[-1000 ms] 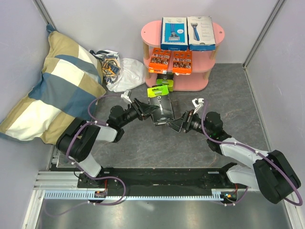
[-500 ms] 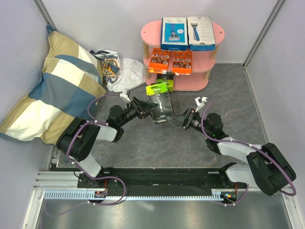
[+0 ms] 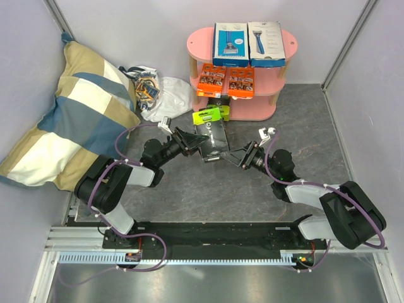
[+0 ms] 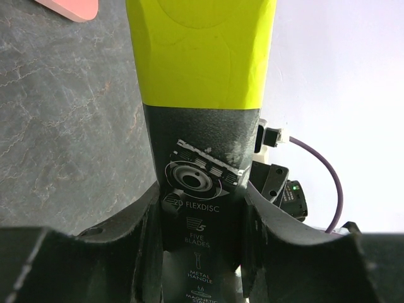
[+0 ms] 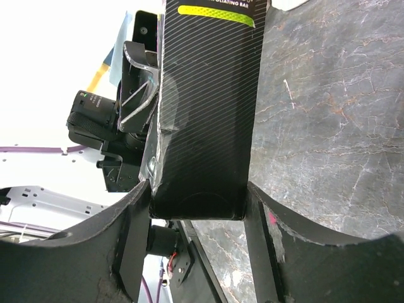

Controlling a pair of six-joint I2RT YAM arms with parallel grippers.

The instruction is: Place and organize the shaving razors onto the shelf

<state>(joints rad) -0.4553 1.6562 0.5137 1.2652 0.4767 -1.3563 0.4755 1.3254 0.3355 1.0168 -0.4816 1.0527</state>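
A lime-green-and-black razor box (image 3: 211, 134) hangs above the floor in front of the pink shelf (image 3: 197, 44). My left gripper (image 3: 197, 144) is shut on the box (image 4: 205, 126), its fingers (image 4: 142, 240) pressing both black sides. From the right, my right gripper (image 3: 235, 156) is shut on the box's black end (image 5: 208, 113), with both fingers (image 5: 255, 214) touching it. On the top board lie a white box (image 3: 230, 43) and a blue box (image 3: 266, 43). Two orange cards (image 3: 211, 79) (image 3: 241, 81) rest on the middle tier. A black box (image 3: 218, 101) shows under it.
A large checked pillow (image 3: 69, 107) leans against the left wall. A white plastic bag (image 3: 161, 95) of small colourful items lies between the pillow and the shelf. Walls close in on both sides. A corner of the pink shelf (image 4: 69, 7) shows in the left wrist view.
My right gripper has moved up and left to the box's free end and its jaws have narrowed onto it. The left gripper has kept its hold, shifting the box slightly toward the shelf.
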